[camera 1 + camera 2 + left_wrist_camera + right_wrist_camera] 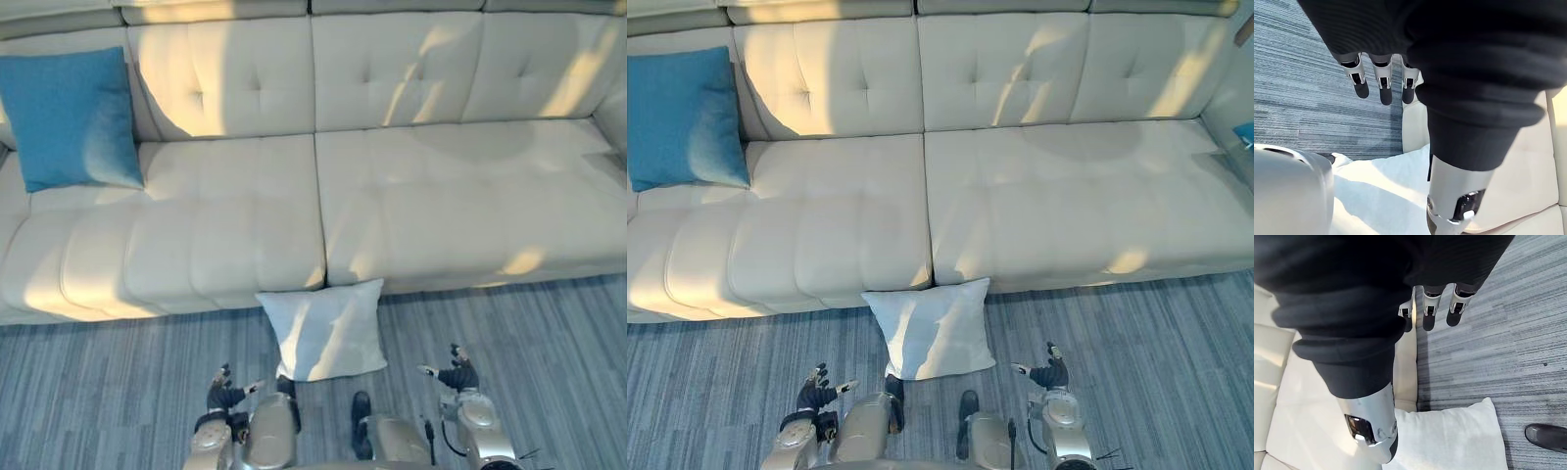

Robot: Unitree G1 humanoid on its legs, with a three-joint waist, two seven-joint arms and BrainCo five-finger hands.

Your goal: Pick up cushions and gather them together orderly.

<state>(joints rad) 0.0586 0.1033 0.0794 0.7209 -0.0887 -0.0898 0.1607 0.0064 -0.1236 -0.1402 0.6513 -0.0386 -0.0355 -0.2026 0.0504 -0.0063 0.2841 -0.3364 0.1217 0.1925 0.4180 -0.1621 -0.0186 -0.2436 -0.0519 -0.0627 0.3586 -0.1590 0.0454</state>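
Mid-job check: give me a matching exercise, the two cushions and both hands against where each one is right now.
1 blue cushion
2 white cushion
3 left hand
4 right hand

A on the floor, against the sofa front
B open, low to the right of the white cushion
C on the sofa seat, left end
D open, low to the left of the white cushion

Pairs: 1-C, 2-A, 3-D, 4-B.
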